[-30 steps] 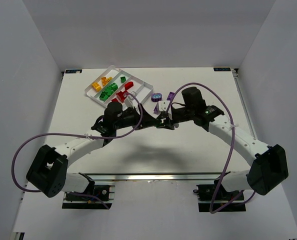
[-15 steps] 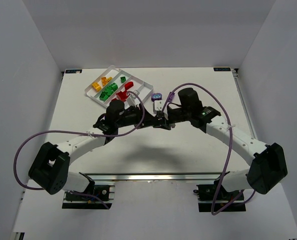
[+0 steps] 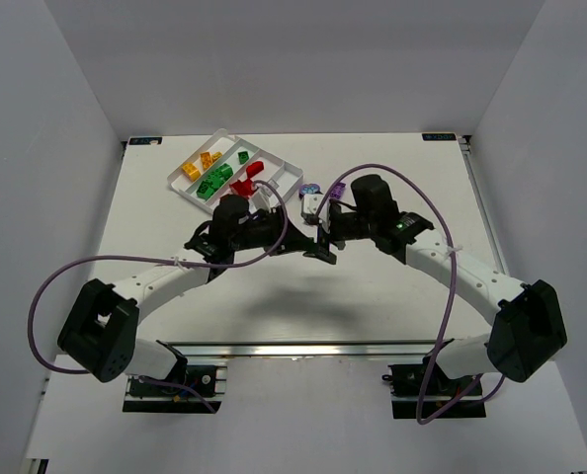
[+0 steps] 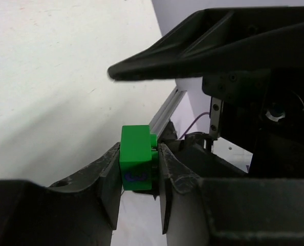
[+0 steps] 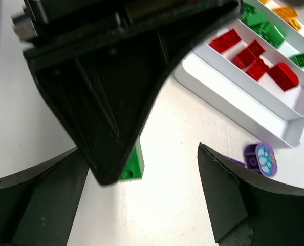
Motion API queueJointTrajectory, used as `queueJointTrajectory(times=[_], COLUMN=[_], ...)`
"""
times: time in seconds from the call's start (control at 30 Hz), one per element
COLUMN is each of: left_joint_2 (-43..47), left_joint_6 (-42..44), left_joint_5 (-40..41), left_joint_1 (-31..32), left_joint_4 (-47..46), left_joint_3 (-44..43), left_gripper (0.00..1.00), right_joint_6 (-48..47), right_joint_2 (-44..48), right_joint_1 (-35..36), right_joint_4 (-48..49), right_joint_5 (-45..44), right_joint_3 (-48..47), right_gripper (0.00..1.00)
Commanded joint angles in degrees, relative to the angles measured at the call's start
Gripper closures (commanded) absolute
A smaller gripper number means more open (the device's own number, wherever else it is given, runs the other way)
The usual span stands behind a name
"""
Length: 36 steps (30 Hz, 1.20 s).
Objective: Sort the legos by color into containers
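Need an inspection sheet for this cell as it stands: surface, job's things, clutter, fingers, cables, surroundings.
Surface: white table, no spills seen.
Job's things: tray holds yellow bricks, green bricks and red bricks, one colour per compartment; fourth compartment empty. Round purple brick and purple brick on the table beside the tray.
Clutter: nothing seen.
Grippers: left gripper fingers shut on a green brick; right gripper open, close to the left one.
Cables: left cable and right cable, purple, loop clear of the bricks.
Surroundings: white walls; metal rail at the near edge.
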<state>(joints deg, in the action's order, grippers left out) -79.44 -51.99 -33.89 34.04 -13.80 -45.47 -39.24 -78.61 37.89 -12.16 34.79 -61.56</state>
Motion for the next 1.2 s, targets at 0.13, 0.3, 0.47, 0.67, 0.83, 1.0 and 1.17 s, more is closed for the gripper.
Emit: queueJointTrajectory(times=[0.13, 0.3, 0.47, 0.67, 0.83, 1.0, 1.17], left_joint_2=[0.3, -6.1, -17.7, -33.0, -43.0, -51.9, -54.5], left_joint_6=[8.2, 17.5, 22.2, 23.9, 24.9, 25.8, 26.3], left_joint_5=[3.6, 13.5, 28.2, 37.3, 40.8, 42.6, 43.4], left_joint_1=[-9.7, -18.4, -21.6, -24.1, -24.4, -24.5, -24.4], left_joint_4=[17.1, 28.6, 34.4, 34.6, 31.7, 30.9, 28.3], left_joint_3=[-7.3, -18.9, -36.0, -52.7, -65.5, -74.0, -74.5], left_gripper=[0.84, 0.86, 0.87, 0.87, 0.87, 0.87, 0.85], right_joint_6=[1.8, 2.2, 4.8, 5.3, 6.8, 8.0, 8.7], right_joint_2=[3.6, 6.4, 5.6, 5.9, 5.3, 4.9, 4.9], right_joint_1=[-1.8, -4.1, -6.5, -8.8, -10.7, -12.4, -14.2], right_joint_4=[5.2, 5.8, 2.1, 2.5, 3.0, 3.9, 4.5], right_joint_5=[-8.1, -10.4, -5.8, -5.9, -4.7, -3.7, -3.1], right_joint_3=[4.0, 8.1, 7.2, 8.2, 8.5, 8.8, 9.5], right_gripper=[0.11, 0.11, 0.57, 1.0, 1.0, 1.0, 1.0])
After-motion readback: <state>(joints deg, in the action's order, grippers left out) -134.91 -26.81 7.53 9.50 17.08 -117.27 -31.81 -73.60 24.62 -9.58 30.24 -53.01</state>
